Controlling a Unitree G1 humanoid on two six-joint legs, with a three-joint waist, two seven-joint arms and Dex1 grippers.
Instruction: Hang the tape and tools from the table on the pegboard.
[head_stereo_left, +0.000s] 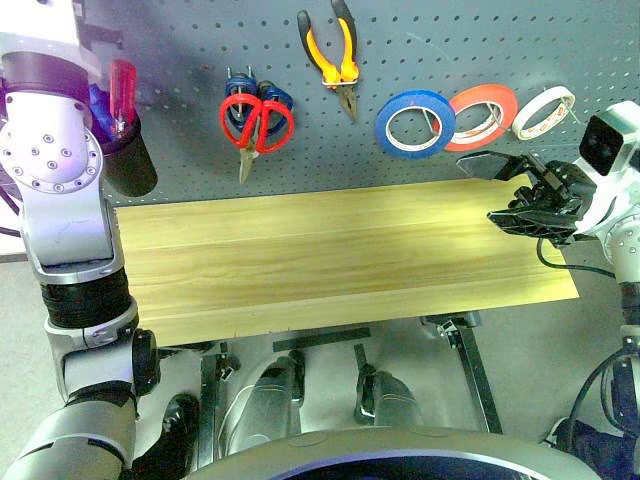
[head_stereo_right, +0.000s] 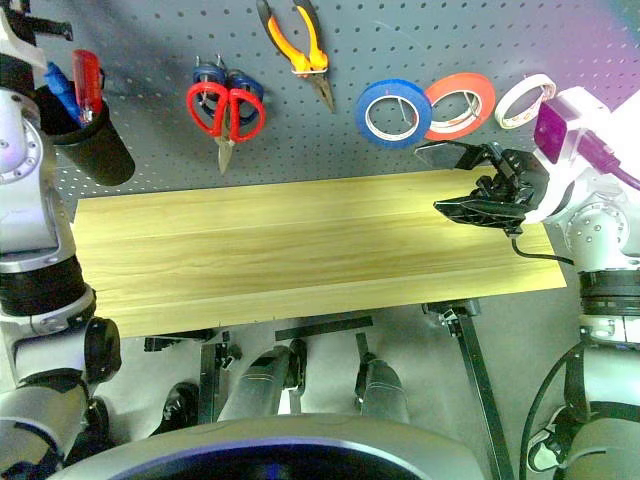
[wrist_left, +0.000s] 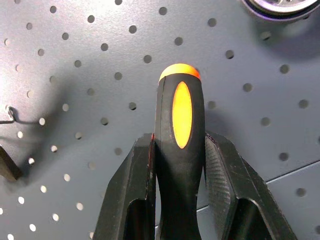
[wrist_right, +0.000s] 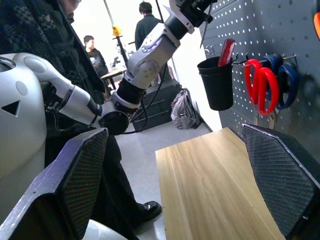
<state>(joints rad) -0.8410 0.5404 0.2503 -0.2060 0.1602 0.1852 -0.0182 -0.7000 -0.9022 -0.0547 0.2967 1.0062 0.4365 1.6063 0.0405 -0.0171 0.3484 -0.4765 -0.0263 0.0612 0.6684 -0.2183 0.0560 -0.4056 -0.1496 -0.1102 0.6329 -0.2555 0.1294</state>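
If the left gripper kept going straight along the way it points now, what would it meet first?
Most likely the pegboard itself. The left gripper is shut on the screwdriver, and the bare perforated panel lies straight ahead. How near the panel is cannot be judged.

the pegboard (head_stereo_left: 420, 60) is dark grey with rows of small holes, and the table (head_stereo_left: 330, 255) is light wood with grain lines. the scissors (head_stereo_left: 256, 122) have red handles, the pliers (head_stereo_left: 335, 50) orange and yellow ones. the tape (head_stereo_left: 414, 124) is blue with a white core, and the screwdriver (wrist_left: 180, 145) handle is black with orange.
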